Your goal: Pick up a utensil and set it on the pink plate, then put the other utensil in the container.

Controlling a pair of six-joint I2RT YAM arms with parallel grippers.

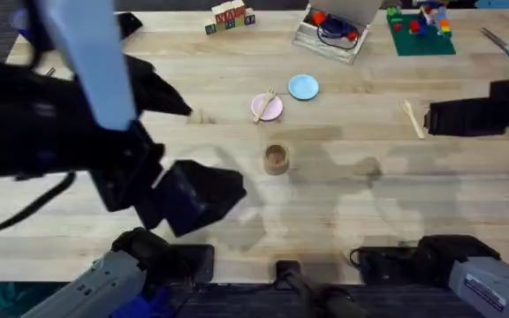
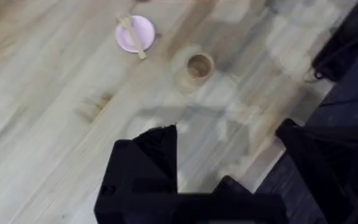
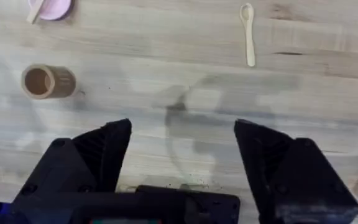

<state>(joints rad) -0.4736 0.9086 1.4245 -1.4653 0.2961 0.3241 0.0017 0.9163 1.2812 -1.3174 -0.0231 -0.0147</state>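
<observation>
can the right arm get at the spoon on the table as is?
Probably yes. The right gripper is open, and the wooden spoon lies flat on bare table ahead of it, apart from the brown cup and pink plate. Nothing blocks the approach.

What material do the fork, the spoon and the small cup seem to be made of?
The fork on the pink plate and the spoon look like pale unpainted wood, matte. The cup looks like darker brown wood or cardboard; no grain is visible, so this stays uncertain.
</observation>
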